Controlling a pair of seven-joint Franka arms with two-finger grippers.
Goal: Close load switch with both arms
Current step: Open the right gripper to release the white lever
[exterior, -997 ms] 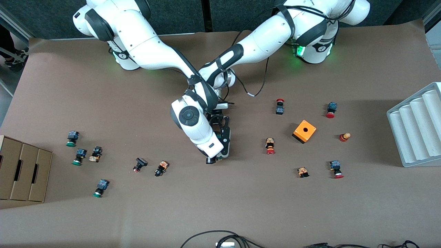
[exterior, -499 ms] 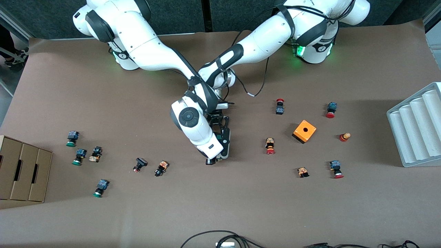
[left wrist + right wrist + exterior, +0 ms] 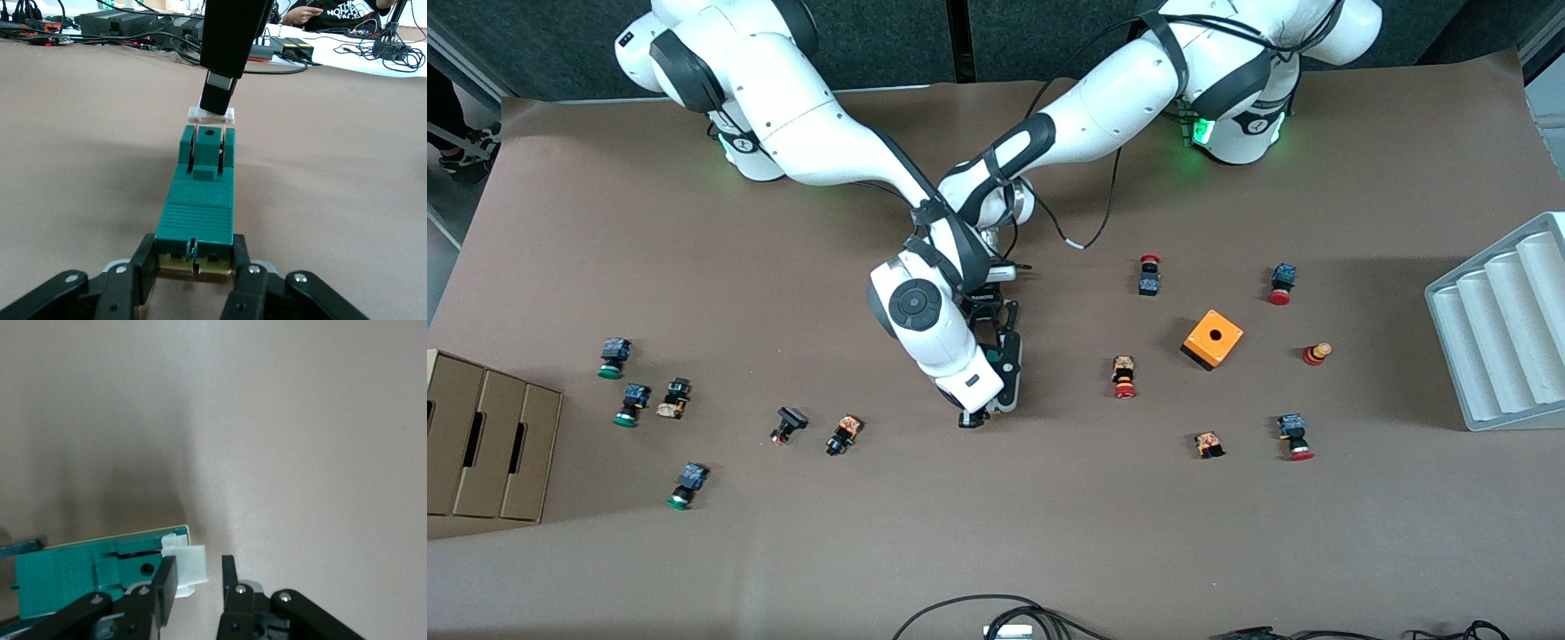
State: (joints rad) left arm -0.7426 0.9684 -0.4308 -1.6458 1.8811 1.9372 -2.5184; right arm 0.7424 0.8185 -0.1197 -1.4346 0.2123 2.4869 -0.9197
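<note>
Brown paper covers the surface (image 3: 1049, 533). Toward the left arm's end sits an orange cube (image 3: 1213, 339) with a round hole in its top, ringed by red-capped push buttons: one (image 3: 1149, 275) and another (image 3: 1282, 284) farther from the front camera, one (image 3: 1124, 376) beside the cube, a small red-and-yellow piece (image 3: 1316, 354) standing near it, and two more (image 3: 1208, 444) (image 3: 1294, 436) nearer the camera. A white ribbed tray (image 3: 1498, 329) lies at that edge. Toward the right arm's end, green-capped push buttons (image 3: 612, 357) (image 3: 632, 404) (image 3: 687, 484) lie near a cardboard box (image 3: 489, 436), with darker buttons (image 3: 673, 397) (image 3: 787, 424) (image 3: 843, 434) scattered closer to the middle. Black cables (image 3: 996, 613) trail along the nearest edge.
</note>
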